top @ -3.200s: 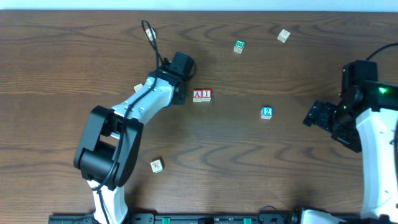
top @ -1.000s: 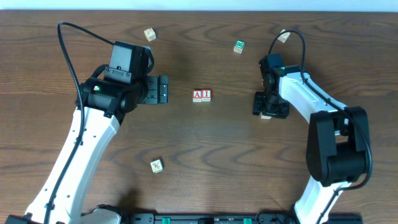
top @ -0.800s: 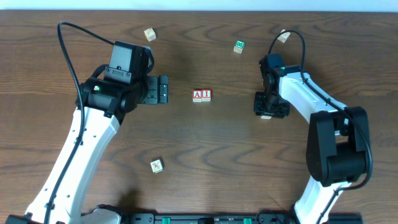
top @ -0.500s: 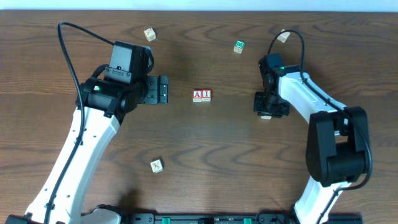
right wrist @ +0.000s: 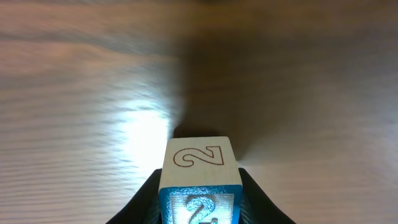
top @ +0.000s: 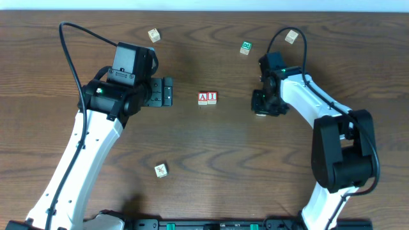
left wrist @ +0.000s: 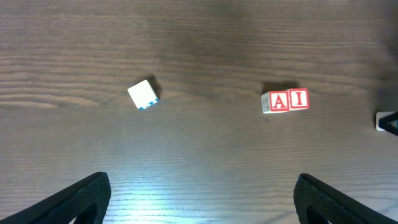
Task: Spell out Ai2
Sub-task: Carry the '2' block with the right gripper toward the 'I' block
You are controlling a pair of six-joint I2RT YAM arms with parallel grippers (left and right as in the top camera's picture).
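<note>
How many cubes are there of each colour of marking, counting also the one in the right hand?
Red-lettered: A cube, I cube: 2
Blue-marked: 2 cube: 1
Green-marked cube: 1
White cube with a blue side: 1
Pale cubes, marks too small to read: 3
Total: 8

Desk [top: 211,166]: dark brown wood grain, running side to side. Pale strip [top: 204,5] along its far edge. Bright glare [right wrist: 146,127] on the surface in both wrist views.
</note>
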